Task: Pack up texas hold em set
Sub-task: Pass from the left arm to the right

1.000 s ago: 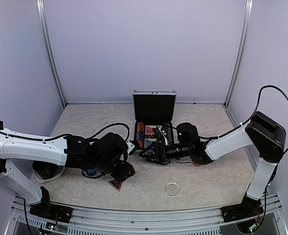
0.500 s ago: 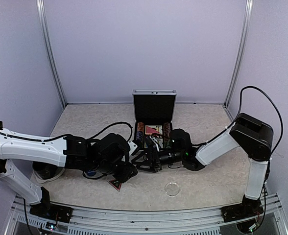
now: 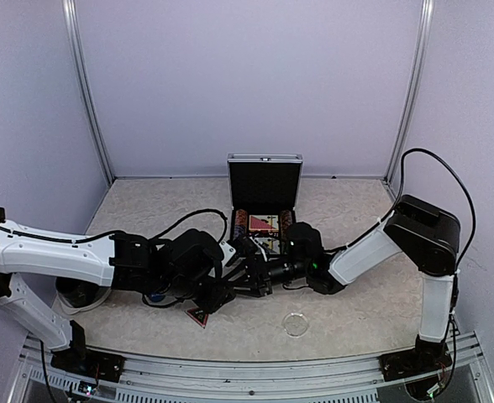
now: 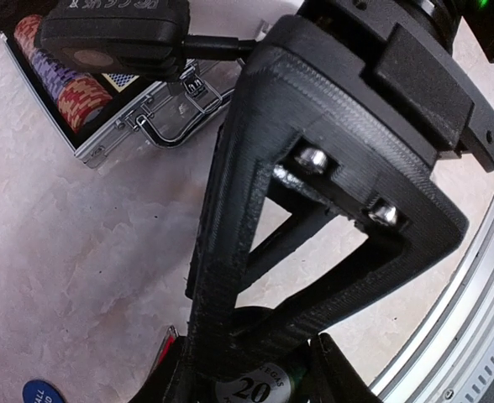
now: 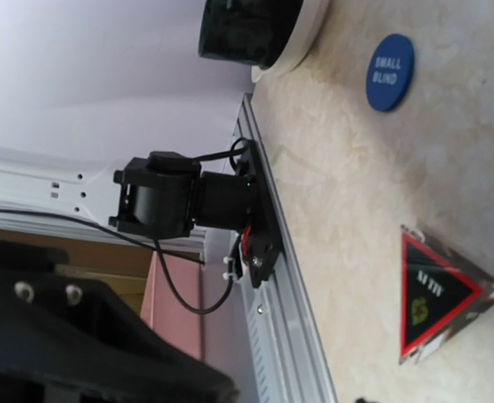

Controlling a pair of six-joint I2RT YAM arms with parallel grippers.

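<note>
The silver case (image 3: 265, 180) stands open at the back, with chip rows (image 3: 240, 223) and a card deck (image 3: 264, 223) inside; its front corner and chips (image 4: 62, 84) show in the left wrist view. My left gripper (image 4: 260, 382) is shut on a chip marked 20 (image 4: 264, 388). My right gripper (image 3: 245, 281) reaches in from the right, one finger (image 4: 230, 252) lying down onto that chip; its jaw gap is hidden. A dark triangle marker (image 5: 436, 294) and a blue "small blind" button (image 5: 389, 72) lie on the table near the left gripper (image 3: 220, 295).
A dark cup (image 5: 251, 29) on a pale plate (image 3: 83, 295) sits at the left, behind my left arm. A small clear disc (image 3: 296, 323) lies near the front rail (image 5: 281, 294). Purple walls close in the back and sides.
My right arm has reached leftwards from the case front to the left gripper, and its jaws have narrowed. The left arm has held still with the chip.
</note>
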